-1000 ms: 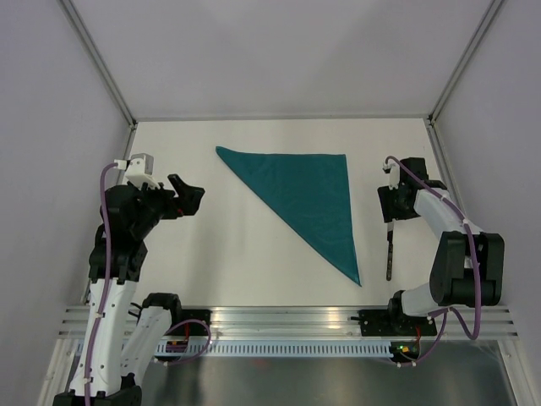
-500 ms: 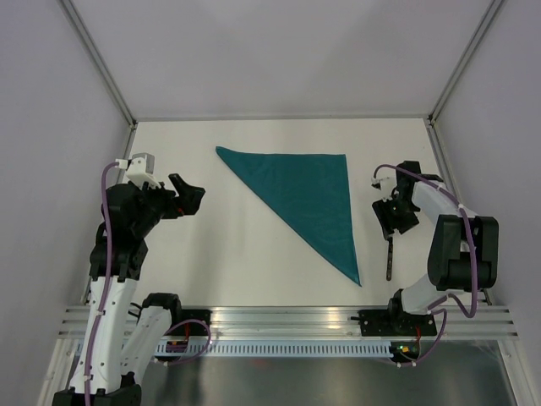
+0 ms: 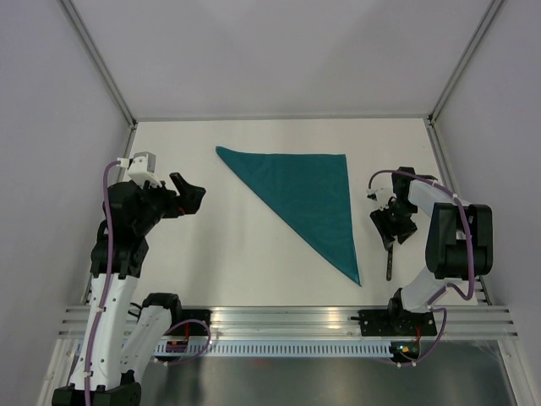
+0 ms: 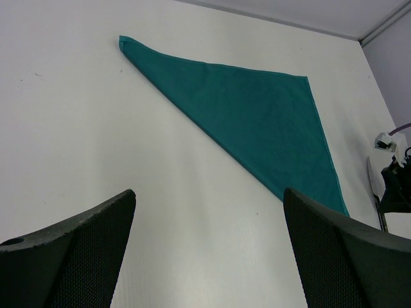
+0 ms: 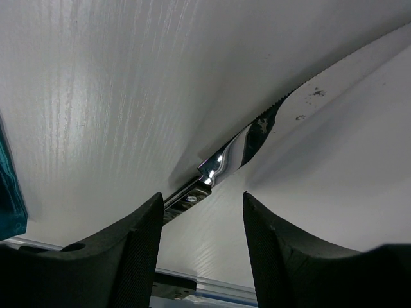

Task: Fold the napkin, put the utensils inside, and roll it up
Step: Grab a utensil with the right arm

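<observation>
While the right gripper (image 5: 200, 200) hangs low over the table, we see its two black fingers (image 5: 128, 250) standing apart, unclamped, with the small table knife of silver serrated blade and dark handle (image 5: 221, 160) showing in the gap between them. Neither finger visibly touches the knife. In that wrist view the blade runs off toward the upper right of the frame and the handle slants to the lower left.

From overhead, we find the right gripper (image 3: 394, 230) at centre right of the frame, covering the blade end, while the handle of the knife (image 3: 389, 264) sticks out below it toward the bottom of the picture. The knife lies flat on the white table (image 3: 237, 245).

Just to the left of the knife, apart from it, lies the teal blue-green soft cloth napkin (image 3: 308, 190), folded into a triangle. Its long edge slants from upper left to a point at lower right. A sliver of the napkin (image 5: 9, 192) shows at the left edge of the right wrist view.

Farther out, at the left of the overhead frame, the left gripper (image 3: 189, 196) is held above the table, well apart from the cloth. Its own camera shows the left gripper (image 4: 209, 192) spread wide and holding nothing, with the napkin (image 4: 257, 122) lying beyond.
</observation>
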### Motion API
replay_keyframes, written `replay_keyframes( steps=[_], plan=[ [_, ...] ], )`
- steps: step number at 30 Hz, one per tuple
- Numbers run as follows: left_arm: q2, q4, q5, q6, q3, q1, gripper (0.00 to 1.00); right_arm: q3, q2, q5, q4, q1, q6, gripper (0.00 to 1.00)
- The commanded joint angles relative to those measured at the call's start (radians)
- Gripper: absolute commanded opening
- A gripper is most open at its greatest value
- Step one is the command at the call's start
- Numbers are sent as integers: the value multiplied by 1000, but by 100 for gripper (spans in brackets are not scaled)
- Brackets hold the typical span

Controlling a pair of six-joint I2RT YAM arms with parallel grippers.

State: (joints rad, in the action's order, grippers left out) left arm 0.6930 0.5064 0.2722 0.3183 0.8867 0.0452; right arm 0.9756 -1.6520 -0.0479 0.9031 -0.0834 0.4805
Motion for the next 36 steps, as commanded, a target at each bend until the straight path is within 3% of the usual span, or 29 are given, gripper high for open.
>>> replay_keyframes(
  steps=[1, 12, 16, 21, 28, 36],
  plan=[
    [-3, -6, 25, -19, -5, -7, 100, -8, -32, 42, 31, 1, 13, 58],
    [-1, -5, 25, -19, -5, -7, 100, -28, -68, 89, 5, 13, 9, 52],
    [2, -5, 24, -19, -5, -7, 100, -26, -78, 94, 0, 17, 4, 41],
    [2, -6, 24, -19, -3, -7, 100, -20, -89, 94, -12, 22, -3, 35],
    [7, -5, 24, -19, -5, -7, 100, 4, -120, 83, -49, 20, -34, 15],
    [16, -5, 22, -19, -6, -7, 100, 153, -195, 56, -128, 22, -88, 11]
  ],
)
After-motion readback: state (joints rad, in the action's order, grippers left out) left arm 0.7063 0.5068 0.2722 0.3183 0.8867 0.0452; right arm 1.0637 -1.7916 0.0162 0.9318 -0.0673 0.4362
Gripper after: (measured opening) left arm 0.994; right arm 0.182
